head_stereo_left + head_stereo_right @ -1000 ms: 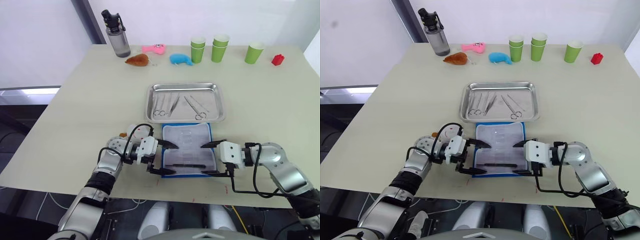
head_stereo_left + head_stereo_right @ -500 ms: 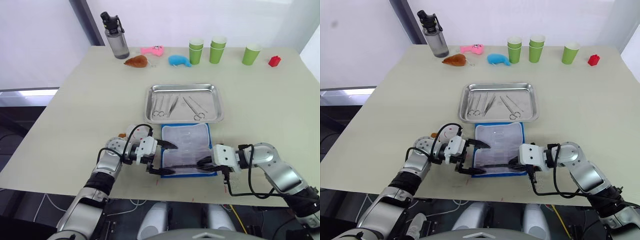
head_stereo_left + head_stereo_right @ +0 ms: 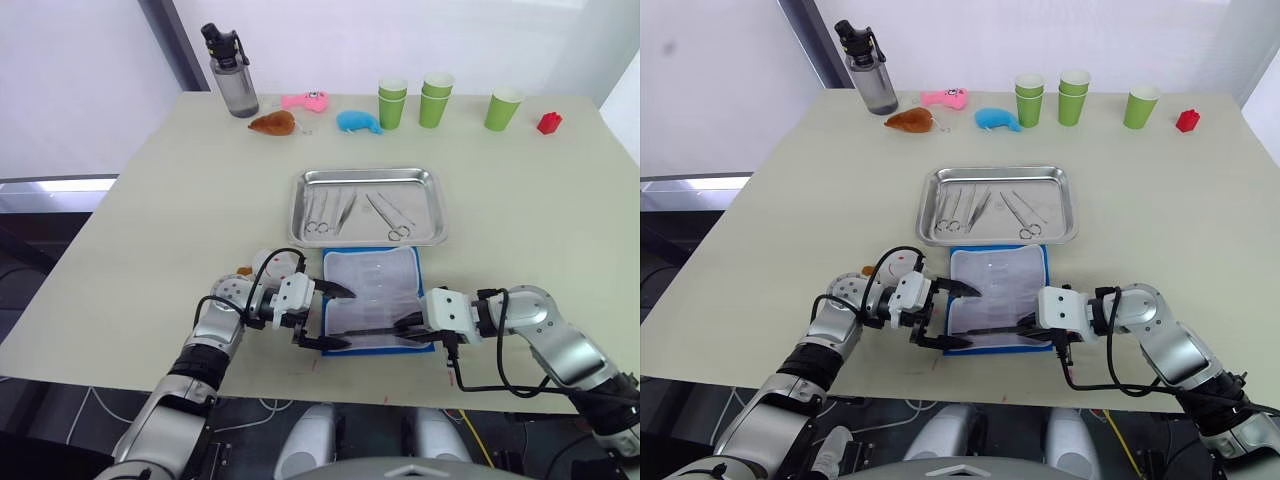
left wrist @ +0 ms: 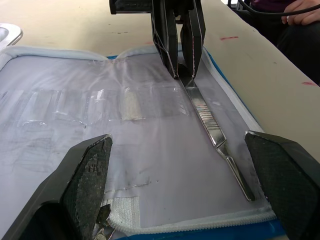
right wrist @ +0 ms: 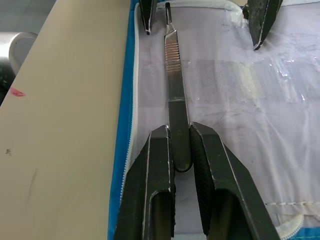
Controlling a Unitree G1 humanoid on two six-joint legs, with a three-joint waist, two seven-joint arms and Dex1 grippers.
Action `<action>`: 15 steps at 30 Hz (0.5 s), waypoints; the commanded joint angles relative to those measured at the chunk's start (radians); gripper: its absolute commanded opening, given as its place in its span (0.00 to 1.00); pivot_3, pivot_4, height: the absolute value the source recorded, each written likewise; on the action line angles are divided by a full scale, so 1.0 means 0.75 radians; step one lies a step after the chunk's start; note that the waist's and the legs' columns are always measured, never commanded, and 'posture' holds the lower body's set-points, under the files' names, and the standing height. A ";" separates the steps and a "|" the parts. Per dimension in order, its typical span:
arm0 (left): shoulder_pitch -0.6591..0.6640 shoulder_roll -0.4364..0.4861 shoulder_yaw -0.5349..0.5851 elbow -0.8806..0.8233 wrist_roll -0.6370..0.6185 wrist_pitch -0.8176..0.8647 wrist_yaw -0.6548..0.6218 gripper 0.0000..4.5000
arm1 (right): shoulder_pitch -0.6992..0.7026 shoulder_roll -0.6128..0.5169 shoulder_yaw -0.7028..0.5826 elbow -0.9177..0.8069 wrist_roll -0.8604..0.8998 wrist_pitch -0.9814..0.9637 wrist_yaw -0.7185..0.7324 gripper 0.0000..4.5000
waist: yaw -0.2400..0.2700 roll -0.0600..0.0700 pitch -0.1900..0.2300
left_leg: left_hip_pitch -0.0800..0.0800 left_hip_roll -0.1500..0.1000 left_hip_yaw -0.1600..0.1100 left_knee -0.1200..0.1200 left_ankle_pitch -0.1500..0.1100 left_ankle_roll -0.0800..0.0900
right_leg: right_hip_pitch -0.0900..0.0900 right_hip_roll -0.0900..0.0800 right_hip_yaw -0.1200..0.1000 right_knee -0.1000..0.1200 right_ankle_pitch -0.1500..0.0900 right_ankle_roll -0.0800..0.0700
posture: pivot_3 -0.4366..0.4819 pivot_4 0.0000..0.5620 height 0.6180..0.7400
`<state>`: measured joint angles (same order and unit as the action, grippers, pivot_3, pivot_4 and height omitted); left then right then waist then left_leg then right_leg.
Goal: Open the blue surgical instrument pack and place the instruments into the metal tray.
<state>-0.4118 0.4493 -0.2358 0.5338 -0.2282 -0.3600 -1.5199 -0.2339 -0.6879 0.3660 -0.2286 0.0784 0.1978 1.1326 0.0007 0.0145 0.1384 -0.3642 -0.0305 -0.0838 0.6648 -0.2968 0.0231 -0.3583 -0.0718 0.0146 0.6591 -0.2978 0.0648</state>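
You had no readable text, label, brand, number or sign anywhere in these views. The open blue surgical instrument pack [image 3: 375, 297] between your two claws showed its pale lining and a metal scalpel, and the green cups [image 3: 434, 97] and dark bottle [image 3: 229, 71] far beyond the claws bore nothing legible.

Beige table [image 3: 150, 200] w/ metal tray [image 3: 435, 205], blue surgical instrument pack [image 3: 375, 262], cups [image 3: 432, 100].
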 commanded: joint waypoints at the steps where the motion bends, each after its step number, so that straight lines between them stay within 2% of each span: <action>1: 0.056 -0.011 -0.075 0.108 0.095 0.004 0.002 1.00 | -0.038 -0.079 -0.024 -0.111 -0.033 0.082 0.011 0.00 | 0.002 0.000 0.000 | 0.000 0.000 0.000 0.000 0.000 0.000 | 0.000 0.000 0.000 0.000 0.000 0.000 | 0.48 0.27 0.95; 6: 0.056 -0.014 -0.075 0.116 0.094 -0.002 -0.001 1.00 | -0.048 -0.128 -0.036 -0.224 -0.016 0.169 0.012 0.00 | 0.009 0.001 0.001 | -0.001 0.000 -0.001 0.000 0.000 0.000 | -0.001 0.000 -0.001 0.000 0.000 0.000 | 0.48 0.27 0.95; 15: 0.049 -0.019 -0.081 0.119 0.097 -0.008 -0.006 1.00 | -0.013 -0.261 -0.131 -0.292 0.010 0.173 0.035 0.00 | 0.015 0.000 0.002 | -0.002 0.000 -0.001 0.000 0.000 0.000 | -0.002 -0.001 -0.001 -0.001 0.000 0.000 | 0.48 0.27 0.95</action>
<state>-0.4206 0.4407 -0.2391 0.5430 -0.2282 -0.3776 -1.5234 -0.2428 -0.8690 0.3113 -0.4024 0.0688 0.3373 1.1534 0.0121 0.0144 0.1398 -0.3661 -0.0306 -0.0844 0.6645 -0.2969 0.0231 -0.3594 -0.0722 0.0135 0.6582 -0.2978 0.0648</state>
